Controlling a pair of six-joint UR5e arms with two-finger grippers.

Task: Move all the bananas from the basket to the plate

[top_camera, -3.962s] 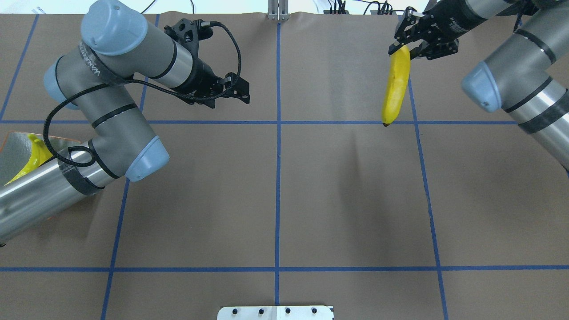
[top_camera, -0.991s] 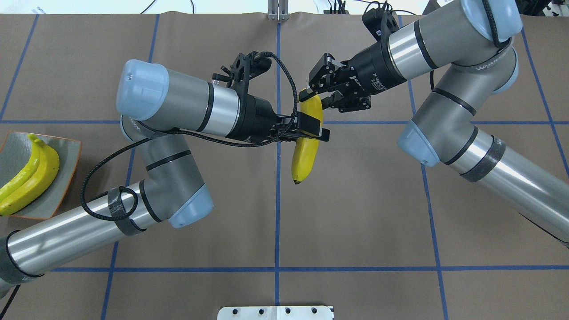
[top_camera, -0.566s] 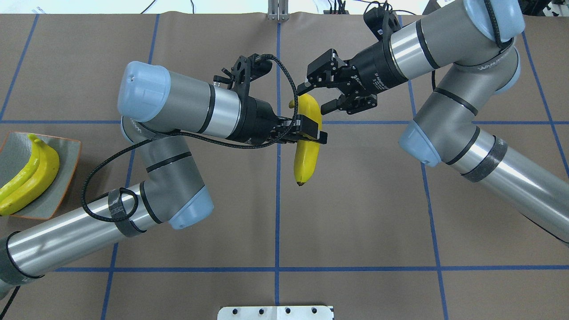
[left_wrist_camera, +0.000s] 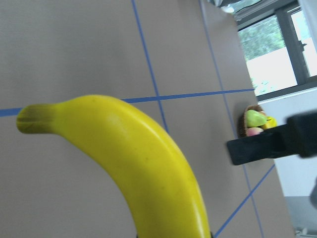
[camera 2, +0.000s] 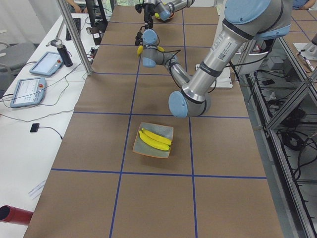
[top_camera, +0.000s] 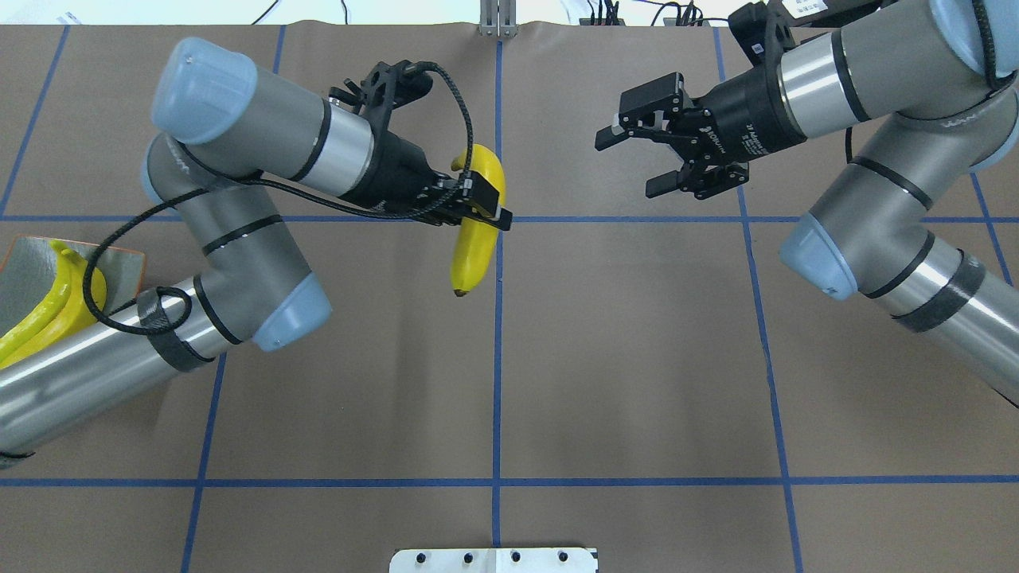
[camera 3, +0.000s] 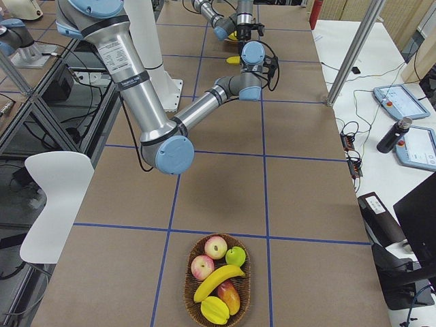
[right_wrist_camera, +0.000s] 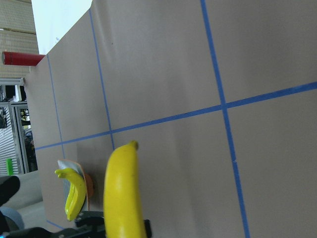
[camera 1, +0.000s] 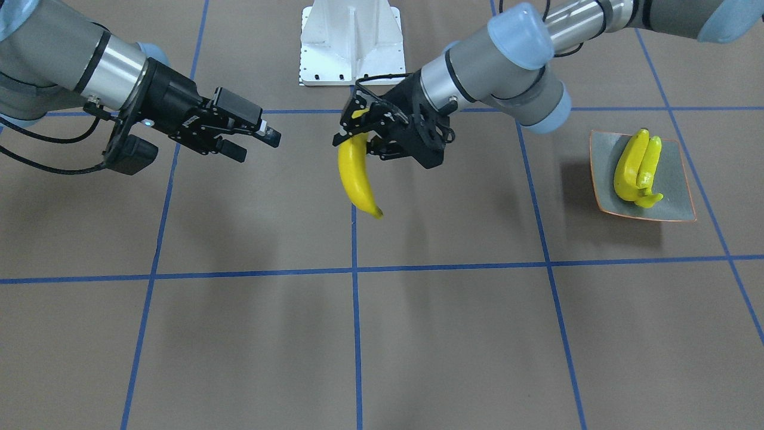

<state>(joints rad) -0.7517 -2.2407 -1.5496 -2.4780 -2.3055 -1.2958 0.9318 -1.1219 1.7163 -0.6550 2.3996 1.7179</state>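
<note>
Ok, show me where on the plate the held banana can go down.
Bare strips of the plate flank the two bananas lying together along its middle, which is crowded; the outer strip, away from the held banana, looks wider. The table between is bare too.

Yellow bananas [camera 1: 357, 173], grey-green orange-rimmed plate [camera 1: 677, 176], blue-gridded brown table [camera 1: 447, 334].
</note>
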